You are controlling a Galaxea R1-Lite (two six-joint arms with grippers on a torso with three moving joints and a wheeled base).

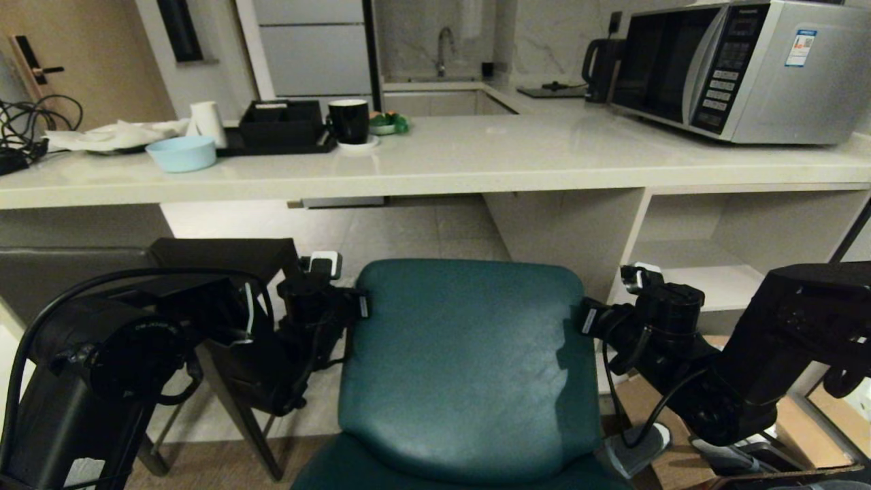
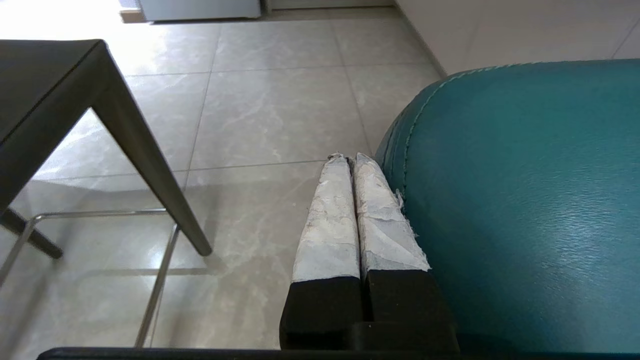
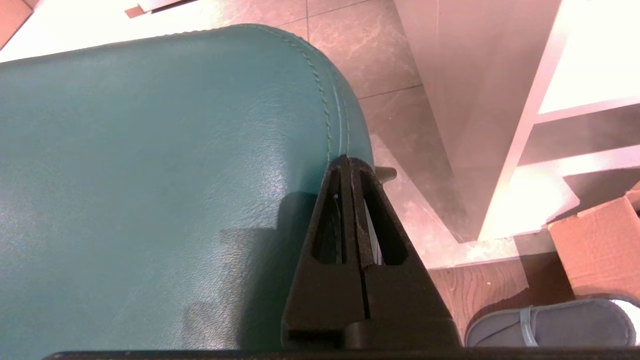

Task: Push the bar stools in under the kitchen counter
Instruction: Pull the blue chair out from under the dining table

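Note:
The teal bar stool [image 1: 463, 367] stands right in front of me, its rounded backrest facing me, short of the kitchen counter [image 1: 476, 160]. My left gripper [image 2: 348, 157] is shut and lies against the backrest's left edge [image 2: 500, 200]. On the other side, my right gripper [image 3: 348, 160] is shut too, pressed on the backrest's right edge [image 3: 175, 150]. In the head view both wrists flank the backrest, the left gripper [image 1: 357, 303] and the right gripper [image 1: 588, 320]. The dark grey-brown bar stool [image 1: 224, 255] stands to the left, its seat corner and tapered leg [image 2: 145, 155] beside my left gripper.
On the counter stand a microwave [image 1: 735, 68], a kettle [image 1: 602, 64], a black mug [image 1: 348, 121], a black tray [image 1: 282, 126] and a blue bowl [image 1: 181, 153]. White open shelves [image 1: 714, 272] lie under the counter's right part. A cardboard box [image 3: 595, 255] and a grey slipper [image 3: 550, 327] sit on the floor at right.

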